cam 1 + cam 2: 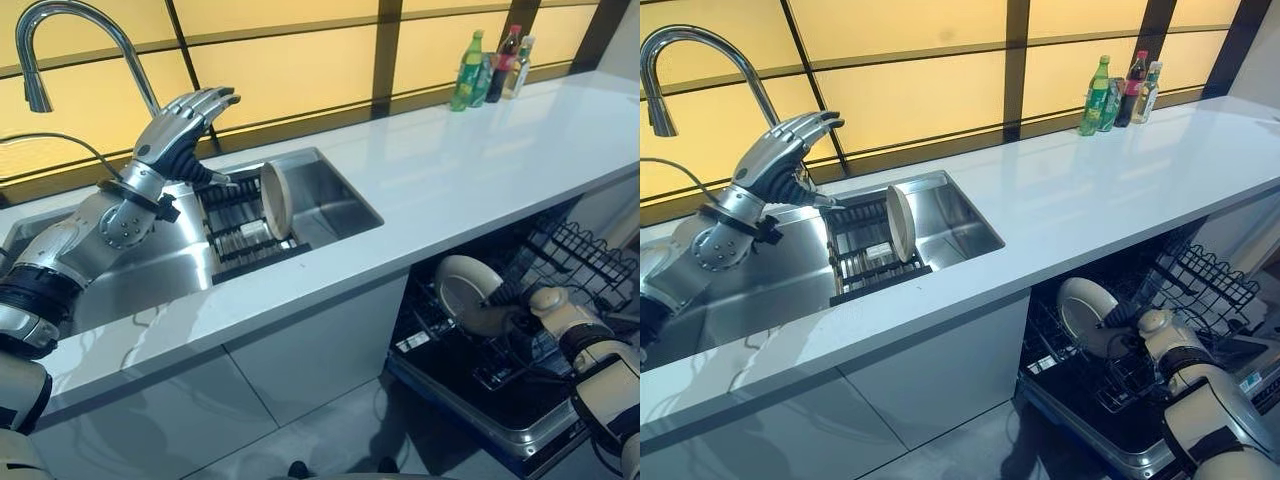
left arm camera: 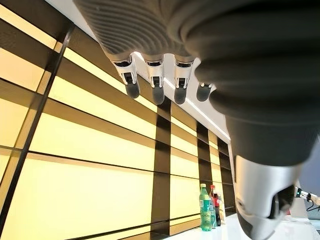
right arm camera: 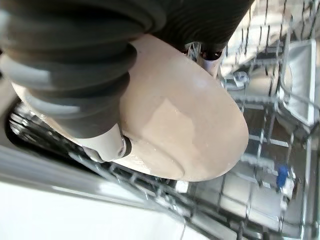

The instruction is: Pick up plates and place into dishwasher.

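Over at the left, left hand (image 1: 185, 125) raised above the sink (image 1: 335, 200), fingers (image 2: 156, 82) straight and relaxed, nothing in its grasp. Just below and right of it, one cream plate (image 1: 275, 200) standing on edge in the dark drying rack (image 1: 240, 235) inside the sink, apart from the hand, not touched. Curved silver faucet (image 1: 60, 30) arching up at far left. Across the white countertop (image 1: 470, 170), four bottles (image 1: 490, 68) clustered at the back by the yellow-panelled window: two green, one dark with a red cap, and a pale one. Down at the right, the open dishwasher (image 1: 480, 390) with its lower rack (image 1: 1110, 385) pulled out, and a second cream plate (image 1: 1085, 310) tilted on edge among the wires. Right hand (image 1: 525, 300) right at that plate's rim; in the right wrist view the thumb (image 3: 107, 145) pressed across the plate's (image 3: 190, 130) pale face and a fingertip behind the rim, so clamped on it. Plate round, plain, glossy, unmarked, a few wet spots on its surface. Two plates in all, four bottles, one faucet.
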Motion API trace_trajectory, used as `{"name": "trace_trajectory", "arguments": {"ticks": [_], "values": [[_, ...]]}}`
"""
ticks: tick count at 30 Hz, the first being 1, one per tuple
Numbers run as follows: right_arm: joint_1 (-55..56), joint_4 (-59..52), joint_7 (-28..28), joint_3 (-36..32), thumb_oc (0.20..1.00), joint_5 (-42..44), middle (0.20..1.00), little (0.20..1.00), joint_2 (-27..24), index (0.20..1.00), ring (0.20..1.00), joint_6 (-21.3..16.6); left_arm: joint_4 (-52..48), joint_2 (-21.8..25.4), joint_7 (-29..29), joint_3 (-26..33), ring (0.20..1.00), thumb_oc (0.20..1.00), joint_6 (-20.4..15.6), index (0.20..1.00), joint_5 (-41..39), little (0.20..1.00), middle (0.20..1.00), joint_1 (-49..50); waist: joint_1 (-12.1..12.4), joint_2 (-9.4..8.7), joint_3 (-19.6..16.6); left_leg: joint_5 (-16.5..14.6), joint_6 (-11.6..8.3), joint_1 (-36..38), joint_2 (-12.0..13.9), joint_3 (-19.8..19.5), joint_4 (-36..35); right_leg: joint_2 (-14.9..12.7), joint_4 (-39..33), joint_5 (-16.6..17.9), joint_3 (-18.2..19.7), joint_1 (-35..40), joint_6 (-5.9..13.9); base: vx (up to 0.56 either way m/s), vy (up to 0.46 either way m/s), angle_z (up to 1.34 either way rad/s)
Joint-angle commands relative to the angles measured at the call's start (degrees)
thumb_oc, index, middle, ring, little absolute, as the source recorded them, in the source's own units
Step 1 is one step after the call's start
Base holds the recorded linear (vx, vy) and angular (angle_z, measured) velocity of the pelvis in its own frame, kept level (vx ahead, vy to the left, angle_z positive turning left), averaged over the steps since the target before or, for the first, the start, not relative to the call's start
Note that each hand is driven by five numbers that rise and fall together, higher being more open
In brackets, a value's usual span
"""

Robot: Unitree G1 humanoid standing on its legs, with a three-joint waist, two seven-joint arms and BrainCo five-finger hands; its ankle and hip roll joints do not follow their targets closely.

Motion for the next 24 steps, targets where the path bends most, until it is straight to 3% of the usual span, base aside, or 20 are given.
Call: {"name": "trace_trajectory", "arguments": {"ticks": [1,18,19,20,24], "values": [[-8.41,4.50,1.54,3.46,0.200,-0.38,0.200,0.200,-1.05,0.200,0.200,0.00,0.07,-0.24,1.91,-0.15,1.000,1.000,0.38,1.000,-0.65,1.000,1.000,-9.28,1.92,-0.58,3.79,-5.16,2.71,-0.10,-4.99,-0.51,0.40,-1.11,0.48,-4.37,0.42,1.91,3.95,-0.04,-0.008,0.02],[-1.59,8.05,0.74,1.75,0.200,0.66,0.200,0.200,4.69,0.200,0.200,-1.00,-3.80,-1.36,-0.56,0.71,1.000,1.000,1.91,1.000,-0.56,1.000,1.000,-8.07,1.96,0.79,4.84,-4.81,2.29,0.72,-4.74,-0.53,0.40,-1.13,0.48,-4.56,0.13,2.84,3.66,0.00,0.000,0.00],[-1.42,7.41,-0.92,1.28,0.715,0.02,0.715,0.715,4.74,0.715,0.715,-1.36,-4.47,-1.21,-1.22,0.80,1.000,1.000,2.40,1.000,-0.38,1.000,1.000,-7.60,1.91,0.83,4.66,-4.82,2.27,0.90,-4.76,-0.47,0.40,-1.10,0.48,-4.59,0.18,3.02,3.62,0.05,0.008,0.00],[-1.35,6.67,-2.42,1.18,1.000,0.62,1.000,1.000,4.62,1.000,1.000,-1.81,-4.86,-0.97,-1.56,0.77,1.000,1.000,2.71,1.000,-0.12,1.000,1.000,-7.35,1.86,0.87,4.58,-4.81,2.25,0.99,-4.75,-0.45,0.40,-1.06,0.48,-4.57,0.26,3.12,3.62,0.06,0.016,0.00],[-0.94,1.86,-7.73,-0.56,1.000,3.38,1.000,1.000,3.41,1.000,1.000,-4.54,-5.53,0.60,-1.92,-0.03,1.000,1.000,3.85,1.000,2.44,1.000,1.000,-6.05,1.41,0.85,4.15,-4.85,2.17,1.44,-4.77,-0.28,0.40,-0.90,0.48,-4.52,0.42,3.52,3.53,0.05,0.020,0.01]]}}
